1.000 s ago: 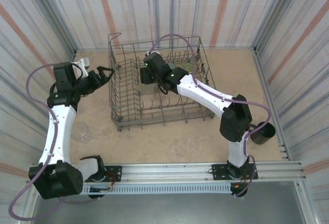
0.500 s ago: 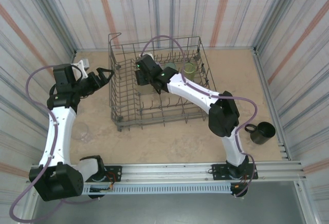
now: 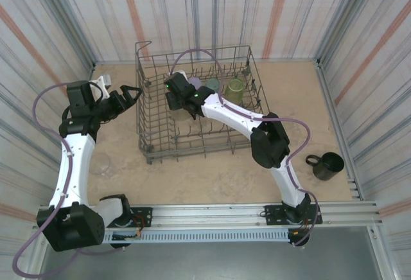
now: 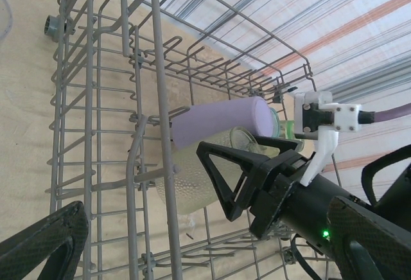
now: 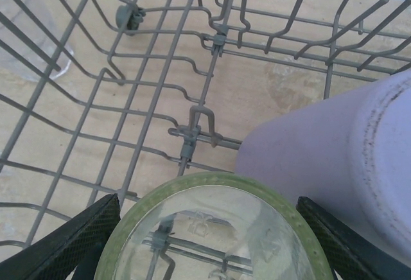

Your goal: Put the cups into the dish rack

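Two arms over the counter (image 3: 212,178), noted view by view.

Top view: dish rack (image 3: 205,153) stands mid-counter, toward the far wall. Left gripper (image 3: 131,95) hangs outside the rack's left wall with its jaws spread wide and nothing between them. Right gripper (image 3: 178,105) reaches down inside the rack's left half; from here I cannot make out its load. Along the rack's far side, left to right: lavender cup (image 3: 194,83), teal cup (image 3: 212,85), second yellow-green cup (image 3: 235,88). Dark cup (image 3: 327,166) stands on the counter well to the right of the rack. Clear cup (image 3: 103,163) stands on the counter to the rack's left, near the left arm.

Left wrist view: looking through the rack wires. One finger (image 4: 45,238) of the left gripper shows at the lower left. Inside the rack, the lavender cup (image 4: 218,122) rests among the tines. Just beside it is a yellow-green cup (image 4: 186,187), with a triangular finger (image 4: 237,154) of the right gripper against its side.

Right wrist view: the yellow-green cup (image 5: 215,241) sits clamped between both fingers (image 5: 77,241), above the rack floor. Contact with the floor: cannot tell. Lavender cup (image 5: 321,158) is close on its right. The clear cup (image 5: 29,36) shows beyond the rack wall.
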Controlling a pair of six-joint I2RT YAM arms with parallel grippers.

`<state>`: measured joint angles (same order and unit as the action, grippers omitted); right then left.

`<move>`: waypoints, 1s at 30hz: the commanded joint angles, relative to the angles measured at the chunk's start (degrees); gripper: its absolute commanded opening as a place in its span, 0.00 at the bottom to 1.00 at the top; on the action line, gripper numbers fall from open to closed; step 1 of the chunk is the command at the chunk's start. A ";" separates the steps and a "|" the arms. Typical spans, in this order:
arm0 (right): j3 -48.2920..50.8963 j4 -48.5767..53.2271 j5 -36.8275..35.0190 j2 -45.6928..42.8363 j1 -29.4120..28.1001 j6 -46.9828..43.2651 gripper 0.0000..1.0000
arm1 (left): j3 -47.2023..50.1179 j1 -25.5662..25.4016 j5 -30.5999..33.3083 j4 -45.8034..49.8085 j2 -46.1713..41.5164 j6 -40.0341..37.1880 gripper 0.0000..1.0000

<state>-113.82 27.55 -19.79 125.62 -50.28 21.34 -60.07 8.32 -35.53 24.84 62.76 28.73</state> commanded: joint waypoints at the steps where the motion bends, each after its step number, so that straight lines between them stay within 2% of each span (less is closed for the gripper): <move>1: -2.28 0.77 -1.82 1.74 -0.36 -0.88 0.55 | 1.15 0.69 -1.03 -1.70 -1.01 0.82 0.99; 6: -2.71 0.86 -1.67 3.08 -0.26 -0.31 0.57 | 1.34 1.26 -1.12 -1.79 -1.10 1.20 0.99; 10: -2.59 0.88 -1.04 3.62 -0.32 0.68 0.64 | 1.37 1.58 -1.30 -1.99 -1.29 1.40 0.99; 16: -2.28 1.36 -0.03 3.65 -0.38 2.96 0.83 | 1.61 1.70 -1.51 -2.25 -1.38 1.63 0.99; 18: -2.20 1.62 0.21 3.43 -0.35 3.65 0.92 | 1.63 1.70 -1.66 -2.34 -1.40 1.68 0.99; 21: -1.80 1.83 0.52 2.68 -0.52 4.62 0.96 | 1.65 1.70 -1.65 -2.43 -1.45 1.68 0.99; 22: -1.63 1.73 0.63 2.30 -0.61 4.83 1.00 | 1.63 1.72 -1.65 -2.43 -1.45 1.68 0.99; 30: 0.25 0.75 1.28 -2.69 -0.87 6.37 0.99 | 1.81 1.88 -1.60 -2.60 -1.57 1.86 0.99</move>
<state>-114.15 28.51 -19.11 127.61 -50.76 25.52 -59.20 9.43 -35.99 23.73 62.76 30.22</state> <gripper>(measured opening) 0.988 0.986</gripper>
